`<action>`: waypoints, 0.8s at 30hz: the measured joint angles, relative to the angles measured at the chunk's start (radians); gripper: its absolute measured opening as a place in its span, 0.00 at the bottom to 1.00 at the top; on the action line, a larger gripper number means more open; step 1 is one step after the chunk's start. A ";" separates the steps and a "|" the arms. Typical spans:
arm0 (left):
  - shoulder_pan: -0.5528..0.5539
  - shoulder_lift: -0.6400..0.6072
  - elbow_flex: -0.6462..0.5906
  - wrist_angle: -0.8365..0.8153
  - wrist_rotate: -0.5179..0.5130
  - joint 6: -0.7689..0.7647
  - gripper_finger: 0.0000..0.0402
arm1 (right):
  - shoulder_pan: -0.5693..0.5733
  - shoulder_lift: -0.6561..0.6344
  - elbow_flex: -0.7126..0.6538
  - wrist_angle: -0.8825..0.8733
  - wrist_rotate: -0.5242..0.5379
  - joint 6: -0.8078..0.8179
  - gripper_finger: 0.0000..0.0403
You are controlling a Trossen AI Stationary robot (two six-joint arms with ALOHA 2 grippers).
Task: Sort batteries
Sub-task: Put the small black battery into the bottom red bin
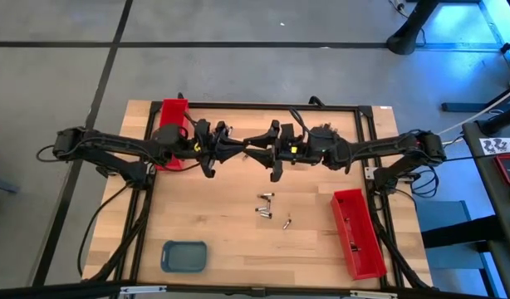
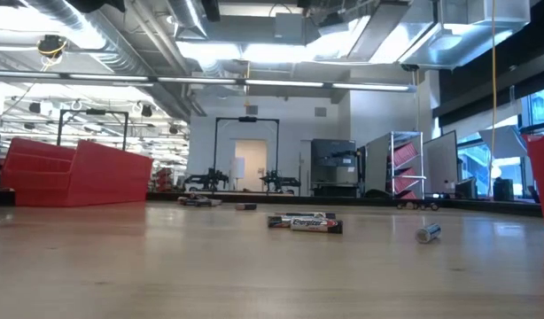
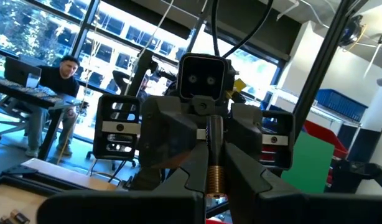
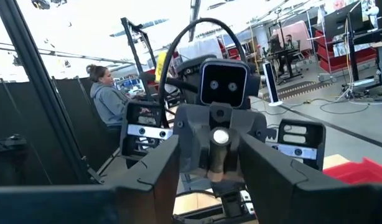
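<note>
High over the middle of the table my two grippers meet tip to tip. My left gripper (image 1: 241, 148) (image 3: 214, 163) is shut on one battery (image 3: 214, 134), dark with a coppery end. My right gripper (image 1: 257, 150) (image 4: 216, 177) faces it, open. Its fingers stand on either side of the battery's silvery free end (image 4: 220, 137), with a gap on each side. Several more batteries (image 1: 265, 199) (image 1: 263, 212) (image 1: 286, 222) lie on their sides on the wood below; the low view also shows these batteries (image 2: 305, 221). My left gripper pinches the battery between its two fingers, on the coppery part of its body (image 3: 214, 177). The fingers come about level from the table's left and lie along the battery. It sticks out ahead of them toward my right gripper, lifted clear of the table.
One red tray (image 1: 172, 133) stands at the far left under my left arm, another red tray (image 1: 357, 232) at the near right. A blue-grey tray (image 1: 184, 256) sits at the near left. People sit at desks beyond the table (image 3: 60, 68) (image 4: 107, 93).
</note>
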 joint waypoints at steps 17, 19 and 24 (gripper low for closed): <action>0.000 0.001 0.000 -0.062 -0.005 -0.033 0.30 | 0.000 -0.047 0.000 -0.056 0.046 0.069 0.06; 0.002 0.001 0.000 -0.092 -0.006 -0.044 0.37 | 0.000 -0.090 0.000 -0.122 0.056 0.068 0.05; 0.002 0.000 0.000 -0.185 -0.006 -0.084 0.48 | 0.002 -0.228 0.001 -0.392 0.061 0.070 0.05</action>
